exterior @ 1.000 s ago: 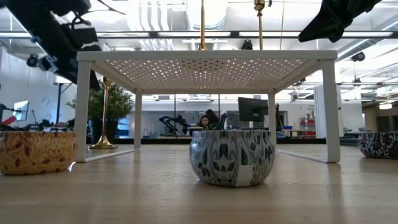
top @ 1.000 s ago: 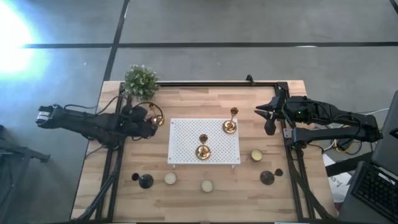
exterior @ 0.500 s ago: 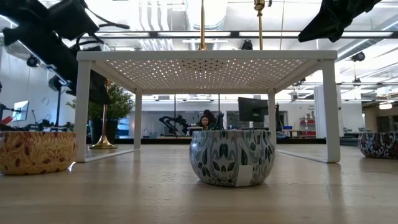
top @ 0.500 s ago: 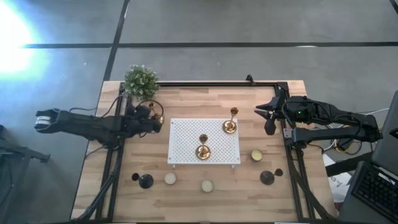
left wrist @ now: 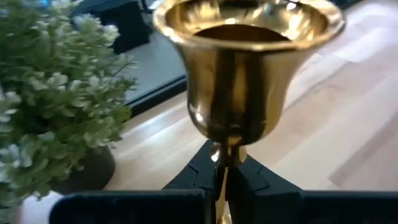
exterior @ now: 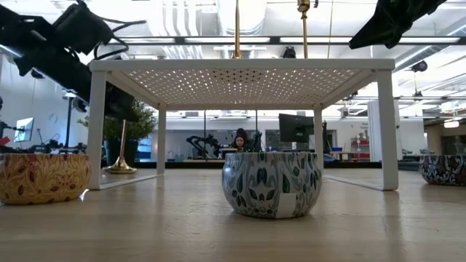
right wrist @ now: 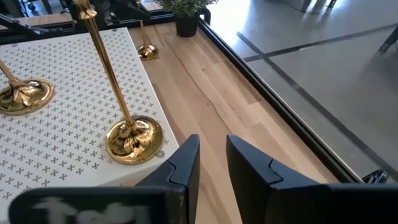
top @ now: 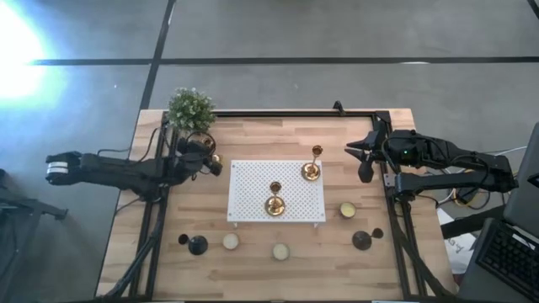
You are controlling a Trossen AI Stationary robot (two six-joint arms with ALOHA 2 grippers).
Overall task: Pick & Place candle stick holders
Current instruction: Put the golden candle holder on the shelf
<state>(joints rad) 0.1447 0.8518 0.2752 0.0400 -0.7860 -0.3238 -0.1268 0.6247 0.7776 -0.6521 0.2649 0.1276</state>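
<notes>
Three brass candle holders are in view. One stands on the desk (top: 278,139) beside the potted plant (top: 190,108), and the left tool (top: 210,162) is clamped on its slim stem just under the cup, fingers pinched tight; this is the held candle holder (left wrist: 245,68), seen from the left wrist with its gold cup right above the fingers (left wrist: 198,174) and the plant just to one side. In the low view its stem and round base (exterior: 121,149) stand on the wood behind the rack's leg.

Two more holders stand on the white perforated rack (top: 253,181), well off from the left tool toward the middle of the desk: the far candle holder (top: 312,168) at the rack's back corner, nearest the right tool, and the near candle holder (top: 274,202) toward the rack's front edge.

The right tool (top: 360,156) hangs above the desk just beyond the rack's right side, gripping nothing, its fingers (right wrist: 185,167) set a narrow gap apart. From its wrist camera the far holder's round base lies just ahead of the fingertips, on the rack's edge.

Squat black holders: one (top: 197,245) in front of the left tool near the desk's front edge, another (top: 362,241) in front of the right tool.

Patterned candle tins sit along the front: one in the centre (exterior: 271,183), one at the left (exterior: 44,177), one at the right edge (exterior: 444,169).
</notes>
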